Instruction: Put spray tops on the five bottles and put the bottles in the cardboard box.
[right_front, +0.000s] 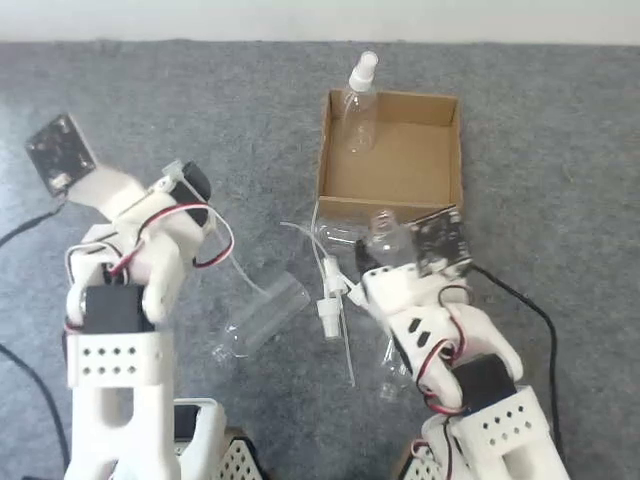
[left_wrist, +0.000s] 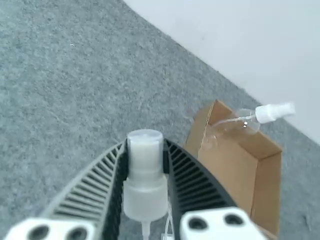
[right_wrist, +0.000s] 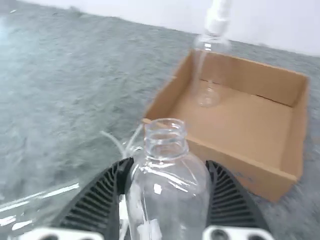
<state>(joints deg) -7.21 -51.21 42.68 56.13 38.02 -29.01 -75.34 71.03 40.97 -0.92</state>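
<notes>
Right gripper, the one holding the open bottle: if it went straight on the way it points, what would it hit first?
Probably the near wall of the cardboard box, which lies straight ahead of the right gripper and its bottle. If it rides high enough, it might clear that wall.

Gripping on both sides, arms set side by side and bent.
Clamps the left pincer (left_wrist: 145, 147) tight on a spray top (left_wrist: 145, 175), left arm (right_front: 130, 270) angled toward the far left; pinches a bottle (right_wrist: 167, 155) below its open neck in the right pincer (right_wrist: 169, 165), right arm (right_front: 440, 330) extended forward.
</notes>
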